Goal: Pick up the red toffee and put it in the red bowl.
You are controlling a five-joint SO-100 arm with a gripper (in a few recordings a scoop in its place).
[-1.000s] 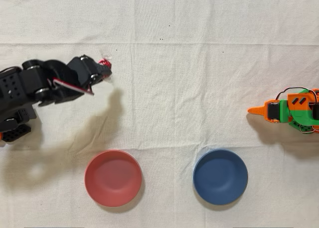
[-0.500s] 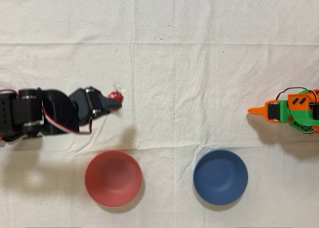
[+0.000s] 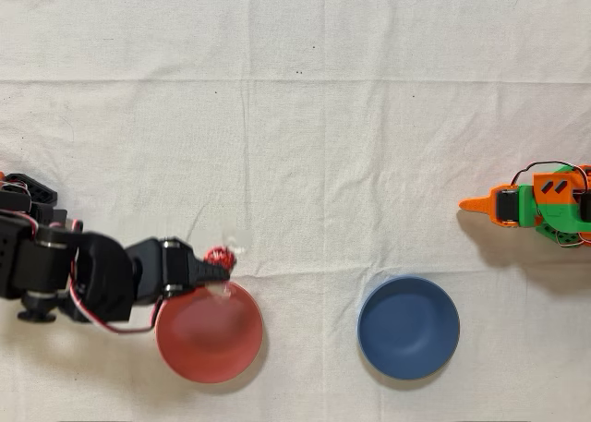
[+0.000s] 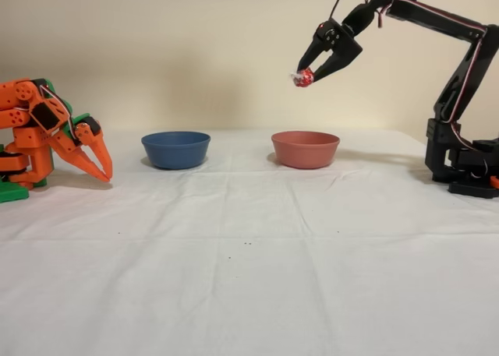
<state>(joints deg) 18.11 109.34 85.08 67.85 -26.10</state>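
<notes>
Pincer [image 4: 306, 74] clamped on my red toffee [image 4: 303, 78], moved since half a second ago from open cloth to high above the red bowl [image 4: 305, 149] rim; no legible markings anywhere.

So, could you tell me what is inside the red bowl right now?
Nothing visible: the red bowl looks empty. The gripper covers a little of its upper-left rim, holding the red toffee above it.

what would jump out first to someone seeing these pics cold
The black arm's gripper holds the red toffee high in the air, above the red bowl. Left of it in the fixed view sits a blue bowl, with the idle orange arm beyond.
</notes>
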